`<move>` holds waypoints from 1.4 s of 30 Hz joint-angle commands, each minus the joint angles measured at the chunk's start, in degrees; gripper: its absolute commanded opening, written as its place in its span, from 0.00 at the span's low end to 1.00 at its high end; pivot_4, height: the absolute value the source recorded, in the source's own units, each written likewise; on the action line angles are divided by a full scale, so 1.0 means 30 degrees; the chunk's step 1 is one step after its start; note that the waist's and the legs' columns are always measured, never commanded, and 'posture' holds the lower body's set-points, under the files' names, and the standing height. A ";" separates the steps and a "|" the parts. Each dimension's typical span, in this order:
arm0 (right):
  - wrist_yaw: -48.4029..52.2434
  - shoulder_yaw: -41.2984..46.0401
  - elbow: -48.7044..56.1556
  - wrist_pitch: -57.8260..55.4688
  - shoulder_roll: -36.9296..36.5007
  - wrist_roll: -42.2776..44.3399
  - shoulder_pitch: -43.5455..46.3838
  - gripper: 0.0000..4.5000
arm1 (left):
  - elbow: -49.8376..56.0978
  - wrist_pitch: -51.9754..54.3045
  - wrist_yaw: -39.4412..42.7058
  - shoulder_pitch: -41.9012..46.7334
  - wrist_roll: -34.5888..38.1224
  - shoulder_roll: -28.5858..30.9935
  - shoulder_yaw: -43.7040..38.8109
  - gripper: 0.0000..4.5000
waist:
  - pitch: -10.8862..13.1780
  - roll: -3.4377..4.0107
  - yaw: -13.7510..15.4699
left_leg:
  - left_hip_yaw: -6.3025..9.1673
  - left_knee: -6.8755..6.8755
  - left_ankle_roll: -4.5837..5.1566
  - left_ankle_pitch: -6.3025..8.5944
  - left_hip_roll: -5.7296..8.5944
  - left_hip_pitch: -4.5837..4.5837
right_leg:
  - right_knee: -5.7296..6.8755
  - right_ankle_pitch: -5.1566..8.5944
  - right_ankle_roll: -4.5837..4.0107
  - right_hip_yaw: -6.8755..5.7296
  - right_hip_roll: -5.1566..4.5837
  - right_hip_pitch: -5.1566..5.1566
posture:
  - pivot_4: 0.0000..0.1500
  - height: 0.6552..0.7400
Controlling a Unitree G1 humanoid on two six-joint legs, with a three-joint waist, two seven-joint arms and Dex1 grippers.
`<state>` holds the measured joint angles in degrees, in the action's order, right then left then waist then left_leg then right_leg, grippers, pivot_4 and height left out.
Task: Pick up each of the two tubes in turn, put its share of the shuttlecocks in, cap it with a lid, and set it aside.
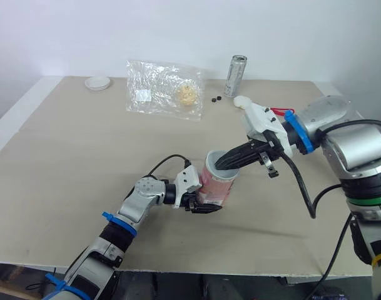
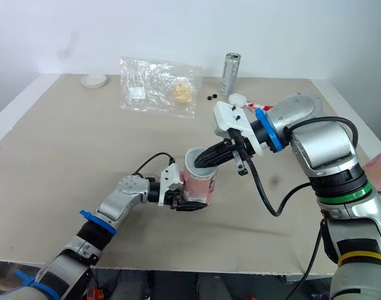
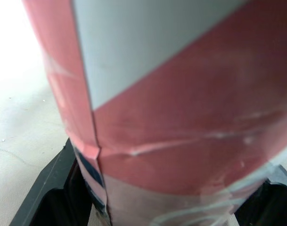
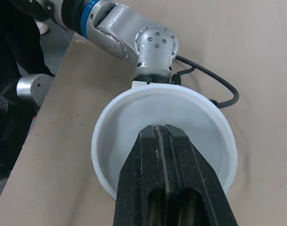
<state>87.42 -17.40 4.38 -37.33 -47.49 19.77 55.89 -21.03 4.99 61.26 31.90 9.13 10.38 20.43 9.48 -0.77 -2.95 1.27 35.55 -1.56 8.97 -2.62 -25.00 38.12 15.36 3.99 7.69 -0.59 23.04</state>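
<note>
The right gripper's (image 1: 226, 164) fingers are pressed together, their tips in the open white mouth of the pink tube (image 1: 216, 186). The tube is clamped near its base between the left gripper's (image 1: 201, 205) fingers, roughly upright over the table (image 1: 71, 162). The white rim is seen whole from the right wrist. Well behind, a plastic bag (image 1: 164, 90), a can (image 1: 236, 75) and a lid (image 1: 98, 82) are seen.

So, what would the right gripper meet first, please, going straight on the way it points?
The white inside of the tube: the right gripper, fingers shut, looks to be in its open mouth, though depth is unclear.
</note>
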 commanded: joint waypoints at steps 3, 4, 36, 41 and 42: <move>-0.0032 -0.1443 -0.0705 -0.0242 0.0347 -0.1185 0.0325 0.01 | -0.0863 0.0527 -0.0691 -0.0122 -0.0826 0.0242 0.0034 0.74 | -0.0009 -0.0012 0.0001 | 0.0000 0.0000 0.0000 0.0000 -0.0002 0.0004 | 0.0000 -0.0004 -0.0005 -0.0001 0.0000 0.0001 | 1.00 1.00; -0.0013 -0.1610 -0.0786 -0.0259 0.0387 -0.1319 0.0406 0.01 | -0.0873 0.0507 -0.0688 -0.0119 -0.0836 0.0238 0.0030 0.74 | -0.0012 -0.0016 0.0002 | 0.0000 0.0000 0.0000 0.0000 -0.0002 0.0004 | 0.0000 -0.0004 -0.0004 -0.0003 0.0000 0.0000 | 1.00 1.00; -0.1569 0.7341 0.0933 -0.2947 -0.1608 0.3887 -0.3033 0.01 | -0.0721 0.0368 -0.0488 0.0107 -0.0820 0.0851 -0.0188 0.74 | -0.0189 -0.0238 0.0073 | -0.0058 -0.0047 -0.0010 0.0007 -0.0007 -0.0091 | -0.0013 -0.0018 -0.0021 -0.0007 -0.0046 0.0063 | 1.00 1.00; -0.3988 1.0658 0.2482 -0.0987 -0.0881 0.3958 -0.7422 0.01 | -0.0697 0.0267 -0.0385 0.0266 -0.0657 0.0942 -0.0273 0.74 | -0.0172 -0.0258 0.0018 | -0.0026 -0.0077 -0.0010 0.0007 -0.0022 -0.0086 | -0.0013 -0.0013 -0.0023 -0.0024 -0.0003 0.0063 | 1.00 1.00; -0.4351 1.1175 0.2897 -0.0876 -0.0719 0.4160 -0.8447 0.01 | -0.0657 0.0262 -0.0335 0.0276 -0.0583 0.0956 -0.0312 0.74 | -0.0167 -0.0266 0.0032 | -0.0035 -0.0076 -0.0008 0.0006 -0.0016 -0.0086 | -0.0013 -0.0018 -0.0014 -0.0005 -0.0004 0.0064 | 1.00 1.00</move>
<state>76.20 12.12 9.78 -41.37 -49.91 30.58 32.44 -20.98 4.87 61.38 32.96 9.05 11.57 20.65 8.97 -1.57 -2.86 1.19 35.35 -1.58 8.98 -2.67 -25.27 38.08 15.31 3.95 7.65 -0.61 23.23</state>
